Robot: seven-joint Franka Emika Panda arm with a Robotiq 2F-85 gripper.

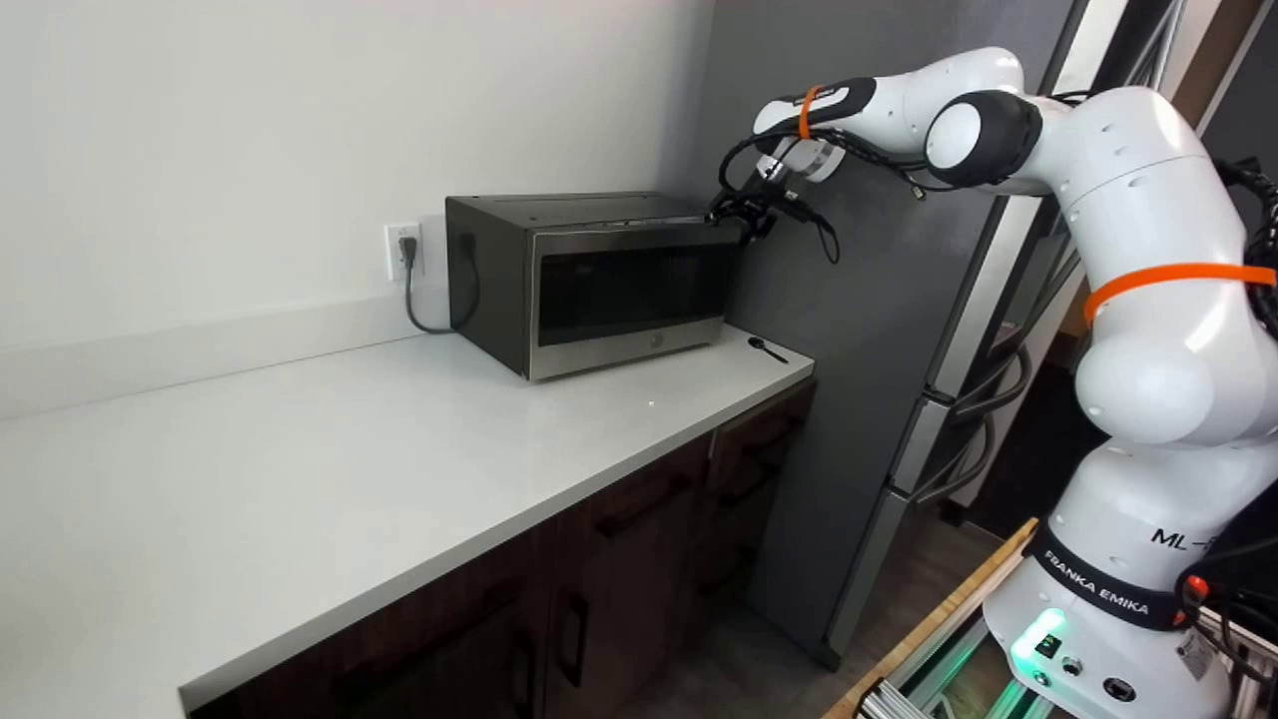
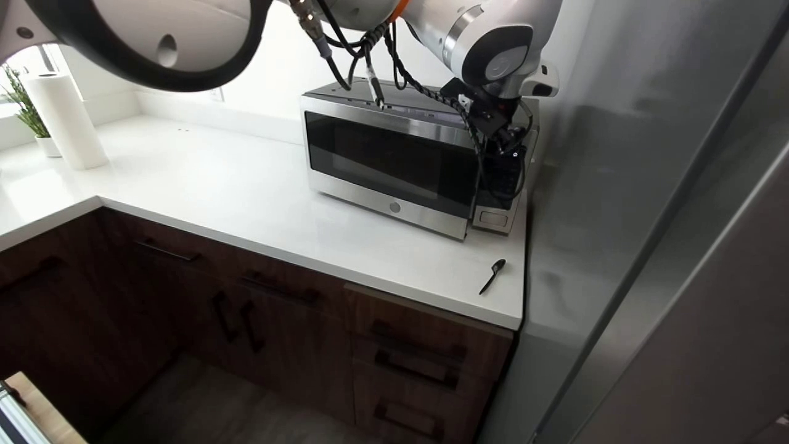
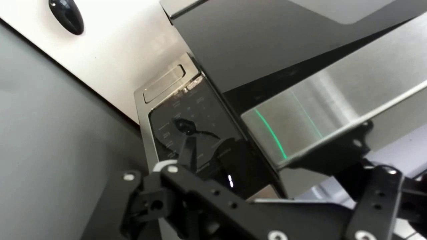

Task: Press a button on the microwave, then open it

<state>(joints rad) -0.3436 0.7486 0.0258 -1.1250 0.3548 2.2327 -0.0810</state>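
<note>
Microwave (image 1: 594, 285) is on the counter (image 1: 379, 489), roughly 12 o'clock in both exterior views. Door (image 2: 391, 157) looks ajar, so I'm guessing the button (image 2: 493, 218) is done. Gripper (image 1: 739, 224) has fingers apart, near the microwave's 2 o'clock; swinging it wide is left.

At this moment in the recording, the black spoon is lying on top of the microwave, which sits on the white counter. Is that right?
Not quite: the black spoon is lying on the white counter in front of the microwave, as both exterior views show. The microwave does sit on that counter.
</note>
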